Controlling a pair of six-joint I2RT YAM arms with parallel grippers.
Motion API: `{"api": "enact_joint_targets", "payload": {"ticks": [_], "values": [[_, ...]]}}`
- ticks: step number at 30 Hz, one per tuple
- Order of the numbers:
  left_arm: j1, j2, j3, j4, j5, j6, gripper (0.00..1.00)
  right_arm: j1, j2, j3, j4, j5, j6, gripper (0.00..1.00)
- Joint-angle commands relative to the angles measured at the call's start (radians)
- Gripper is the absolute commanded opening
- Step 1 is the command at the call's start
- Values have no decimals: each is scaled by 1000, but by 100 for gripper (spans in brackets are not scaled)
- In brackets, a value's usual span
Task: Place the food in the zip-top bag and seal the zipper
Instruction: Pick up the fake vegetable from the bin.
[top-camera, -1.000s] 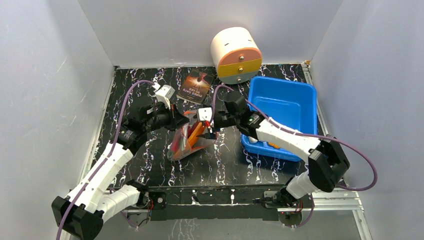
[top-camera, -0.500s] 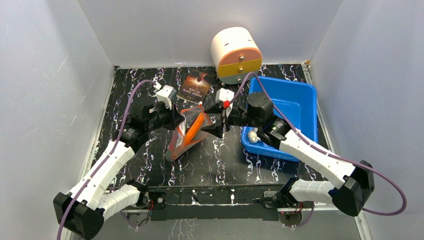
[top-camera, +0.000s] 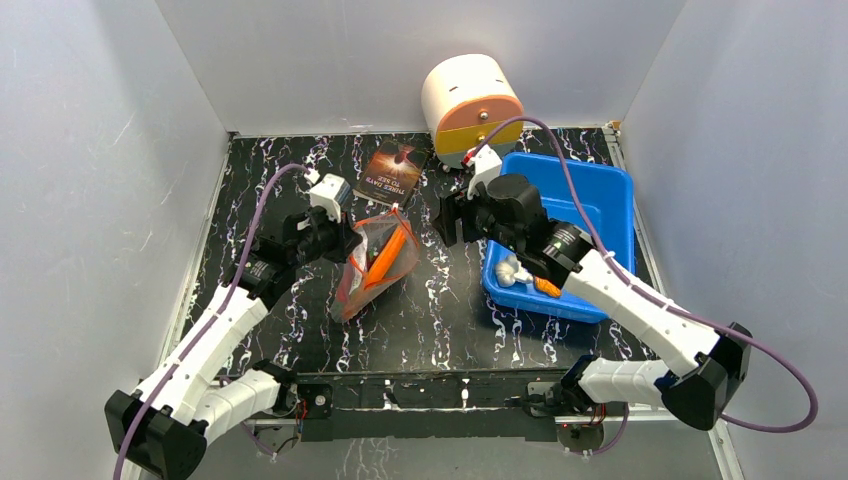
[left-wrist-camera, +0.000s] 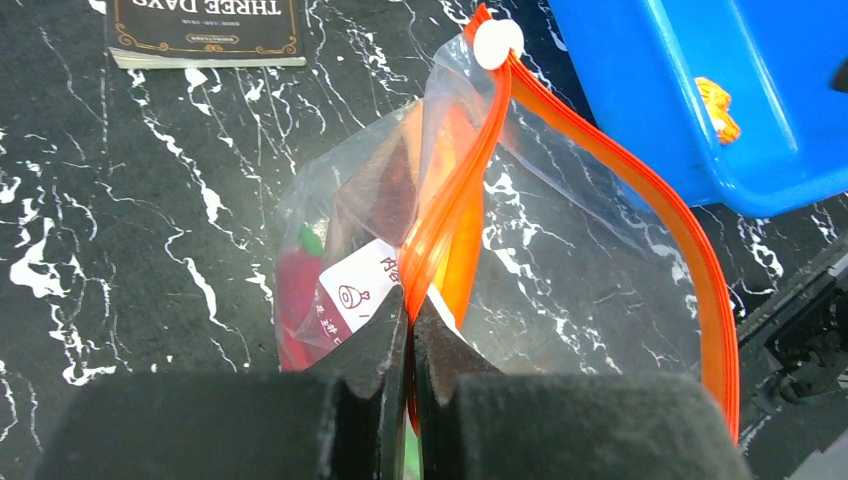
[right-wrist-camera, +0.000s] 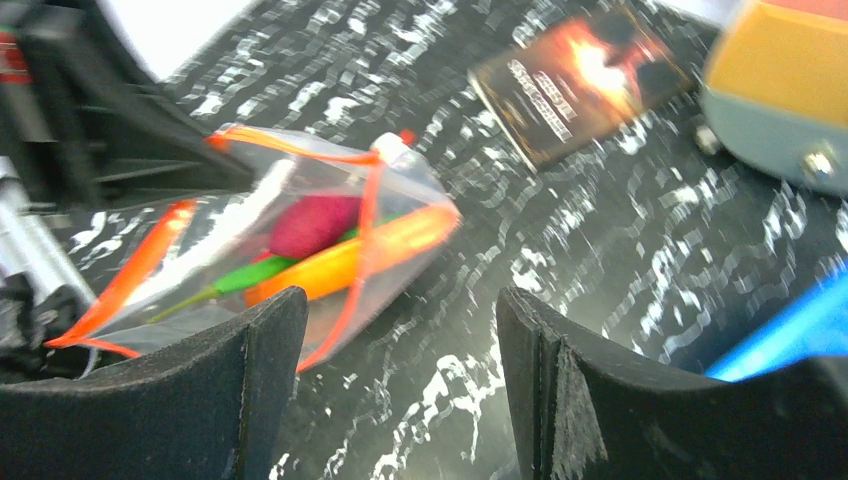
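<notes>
Clearly the bag (top-camera: 378, 262) lies left of centre in the top view on the dark surface (top-camera: 440, 320). The left gripper (left-wrist-camera: 410, 322) is pinched tight on the near end of its zipper (left-wrist-camera: 455, 200). The right gripper (right-wrist-camera: 400, 310) hangs wide and empty near the top view's centre, between the bag and the blue bin (top-camera: 600, 205). An orange slice (right-wrist-camera: 350, 262), a magenta piece (right-wrist-camera: 312, 225) and a green stick (right-wrist-camera: 240, 275) show inside the bag. A white lump (top-camera: 510, 270) and an orange bit (top-camera: 546, 287) sit in the bin, so filling looks unfinished. The bag is probably thin, limp, slick film that sags wherever it is not held, and the light food could slide toward the gaping mouth. The zipper looks like its stiffest part and the best place to grip. The white slider (left-wrist-camera: 498, 43), at the top of the left wrist view, seems the part to pull for sealing. The book (top-camera: 394, 172) lies just above the bag and the bin's wall is near on the right. Open surface spreads below the bag, toward the frame's bottom.
</notes>
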Motion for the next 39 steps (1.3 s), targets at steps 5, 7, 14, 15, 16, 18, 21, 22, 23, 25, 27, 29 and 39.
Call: {"api": "enact_joint_targets", "payload": {"ticks": [5, 7, 14, 15, 16, 18, 21, 22, 23, 25, 27, 29, 39], "values": [[3, 18, 57, 17, -126, 44, 0, -34, 84, 90, -208, 239, 117, 66], [3, 42, 87, 13, -170, 38, 0, -47, 88, 85, -231, 267, 146, 64], [2, 76, 77, 60, -297, -52, 0, -146, 71, -12, -284, 387, 207, 60], [2, 92, 100, 48, -300, -86, 0, -181, 59, -21, -289, 370, 222, 59], [3, 108, 117, 33, -299, -112, 0, -214, 49, -25, -291, 345, 229, 58], [3, 139, 151, -5, -295, -141, 0, -279, 34, -23, -297, 298, 243, 56], [2, 167, 185, -62, -336, -170, 0, -376, 46, 1, -341, 192, 243, 56], [3, 170, 192, -73, -349, -172, 0, -404, 60, 8, -361, 157, 240, 56], [3, 172, 196, -83, -362, -174, 0, -428, 79, 18, -391, 136, 247, 56], [2, 172, 200, -99, -386, -177, 0, -485, 125, 48, -461, 98, 279, 56], [3, 169, 202, -121, -398, -189, 0, -501, 157, 53, -499, 72, 288, 58], [3, 158, 203, -131, -377, -201, 0, -509, 162, 16, -489, 51, 278, 59], [3, 187, 263, -200, -322, -235, 0, -516, 166, -161, -289, -56, 195, 48]]}}
